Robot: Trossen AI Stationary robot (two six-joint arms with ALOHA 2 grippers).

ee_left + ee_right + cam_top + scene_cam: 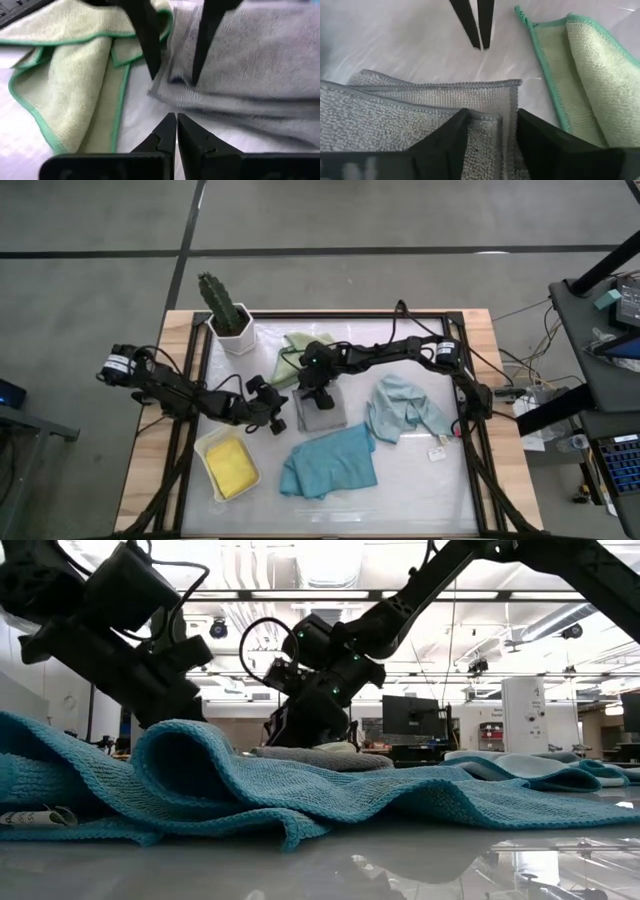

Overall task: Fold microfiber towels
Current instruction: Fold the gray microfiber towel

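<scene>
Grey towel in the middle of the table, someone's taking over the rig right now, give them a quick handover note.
Right tool: fingers apart, straddling the edge of the folded grey towel at table centre, not pinching yet.
Left tool: shut, empty, just beside the grey towel's edge.
Sage green towel: loosely rumpled behind the grey one.
Yellow towel: folded, in the white tray.
Teal towel and pale blue towel: unfolded heaps, front and right.
Done: yellow; grey is folded at least once.
Left: finish grey, then sage green, teal and pale blue.
</scene>
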